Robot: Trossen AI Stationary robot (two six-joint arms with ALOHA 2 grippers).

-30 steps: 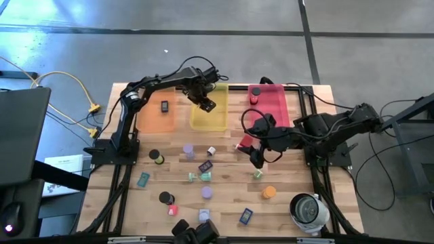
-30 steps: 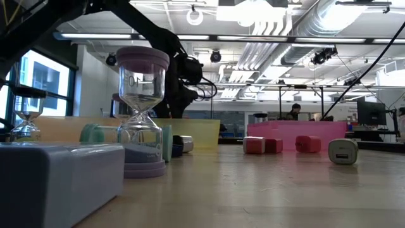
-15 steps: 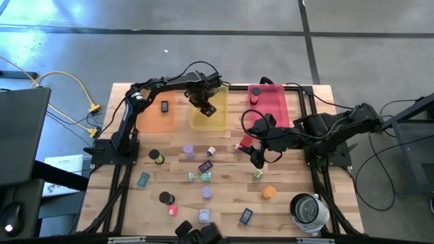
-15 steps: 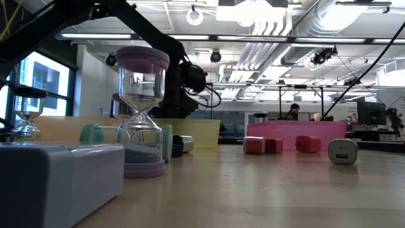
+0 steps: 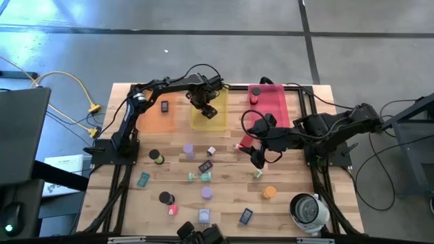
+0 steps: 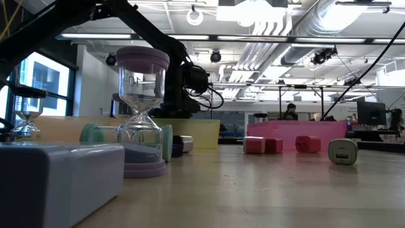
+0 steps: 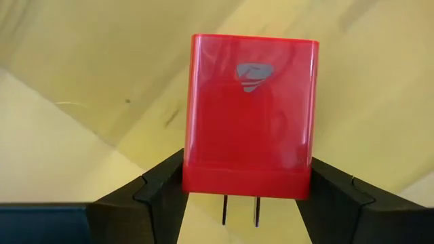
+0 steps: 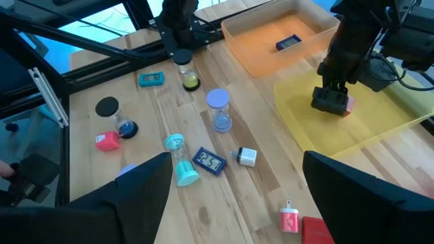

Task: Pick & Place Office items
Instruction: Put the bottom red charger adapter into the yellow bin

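1. The left gripper (image 5: 207, 108) hangs low inside the yellow tray (image 5: 218, 123) — its fingers (image 7: 159, 190) pinch a red plug (image 7: 251, 118) between them by its pronged end.
2. The plug's body points straight out ahead of the fingers, with the tray floor just beyond it.
3. The right gripper (image 5: 256, 157) waits over the desk (image 5: 224, 203), fingers spread wide and empty — the left is plainly nearer.

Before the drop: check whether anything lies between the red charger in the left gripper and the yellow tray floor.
Nothing visible does. The left gripper holds the red charger over the yellow tray, and the tray floor beneath it looks bare.
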